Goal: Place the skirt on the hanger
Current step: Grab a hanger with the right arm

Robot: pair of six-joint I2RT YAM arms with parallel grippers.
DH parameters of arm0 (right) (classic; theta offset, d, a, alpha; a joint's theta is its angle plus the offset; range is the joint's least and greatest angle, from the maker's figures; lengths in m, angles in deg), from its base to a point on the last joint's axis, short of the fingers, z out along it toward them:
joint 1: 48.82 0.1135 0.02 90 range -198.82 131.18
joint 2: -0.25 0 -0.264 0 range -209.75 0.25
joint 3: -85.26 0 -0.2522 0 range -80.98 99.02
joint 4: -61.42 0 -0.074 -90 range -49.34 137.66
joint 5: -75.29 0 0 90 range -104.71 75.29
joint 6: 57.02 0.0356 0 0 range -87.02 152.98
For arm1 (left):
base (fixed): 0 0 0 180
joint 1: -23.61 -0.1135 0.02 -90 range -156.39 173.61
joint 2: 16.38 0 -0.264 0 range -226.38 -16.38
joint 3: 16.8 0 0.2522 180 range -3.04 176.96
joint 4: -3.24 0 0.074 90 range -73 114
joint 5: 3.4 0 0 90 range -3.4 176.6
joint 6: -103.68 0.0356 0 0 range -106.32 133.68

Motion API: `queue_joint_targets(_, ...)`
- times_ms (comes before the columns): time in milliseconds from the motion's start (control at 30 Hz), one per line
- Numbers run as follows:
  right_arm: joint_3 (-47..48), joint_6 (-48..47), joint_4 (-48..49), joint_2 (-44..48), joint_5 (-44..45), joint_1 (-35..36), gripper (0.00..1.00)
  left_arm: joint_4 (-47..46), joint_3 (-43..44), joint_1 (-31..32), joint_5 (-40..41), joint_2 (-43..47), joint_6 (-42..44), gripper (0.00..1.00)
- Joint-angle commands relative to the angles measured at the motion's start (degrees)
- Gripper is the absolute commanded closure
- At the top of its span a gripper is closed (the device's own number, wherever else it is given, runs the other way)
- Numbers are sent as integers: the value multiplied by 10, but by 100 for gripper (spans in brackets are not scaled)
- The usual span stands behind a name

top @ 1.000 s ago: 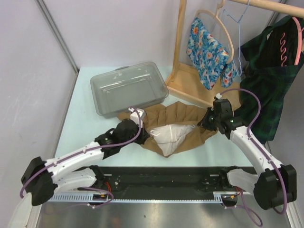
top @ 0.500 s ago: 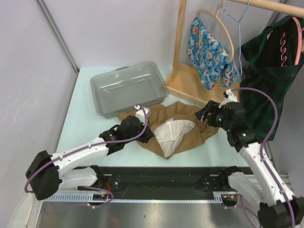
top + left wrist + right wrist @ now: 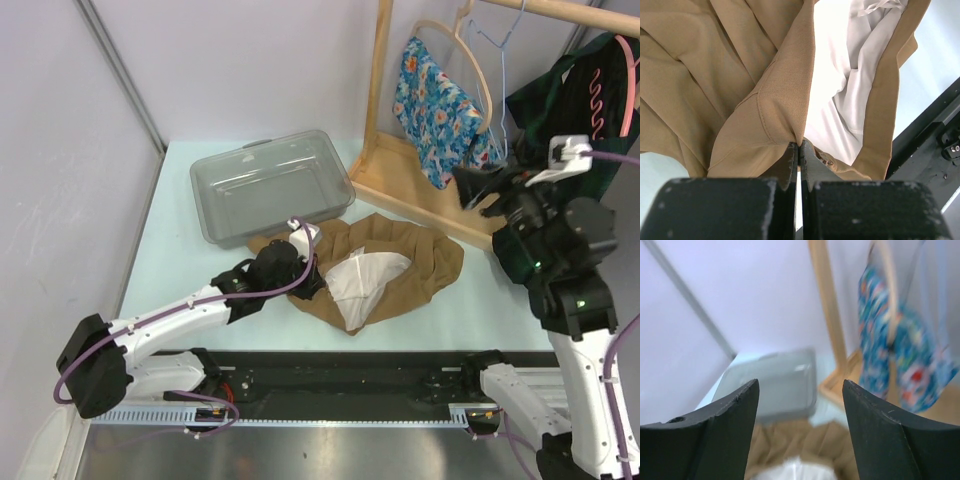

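Pinching the skirt (image 3: pixel 405 262) at its waistband edge, the left gripper (image 3: pixel 306 277) sits low on the counter (image 3: pixel 175 275) in the top view. One tan skirt lies bunched mid-counter with its white lining (image 3: pixel 362 275) exposed, just in front of one clear plastic bin (image 3: pixel 270 185). The right gripper (image 3: pixel 472 186) is up in the air near the wooden rack (image 3: pixel 378 100), apart from the skirt. Three hangers on the rack: one wooden (image 3: pixel 487 95) carrying a floral garment (image 3: pixel 432 110), one blue wire (image 3: pixel 502 45) that's bare, one pink (image 3: pixel 632 75) under a dark plaid garment (image 3: pixel 560 190).

Left wrist: left gripper (image 3: pixel 799 152) is clenched on a fold of tan skirt (image 3: pixel 740 75) fabric, jaws nearly touching. White lining (image 3: pixel 840 75) to the right, then a strip of counter (image 3: pixel 940 55) and the black base rail (image 3: pixel 935 135).

Right wrist: blurry. Right gripper (image 3: pixel 800 385) is spread wide, nothing between the jaws. Behind it: bin (image 3: pixel 780 375), one rack post (image 3: pixel 827 300), floral garment (image 3: pixel 890 355), and the skirt (image 3: pixel 810 437) at the bottom edge.
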Motion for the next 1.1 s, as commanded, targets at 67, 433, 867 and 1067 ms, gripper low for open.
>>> queue_joint_targets(67, 164, -35, 24, -128, -13, -112, 30, -9, 23, -3, -15, 10, 13, 100)
queue_joint_targets(433, 419, 23, 37, -429, -293, -305, 37, -28, 9, -3, -26, 0, 3, 100)
queue_joint_targets(867, 643, -94, -61, -612, -211, -255, 44, -39, 11, -3, -44, -23, -4, 100)
queue_joint_targets(1067, 649, -135, -80, -629, -132, -216, 44, -35, 16, -3, -41, -26, -6, 100)
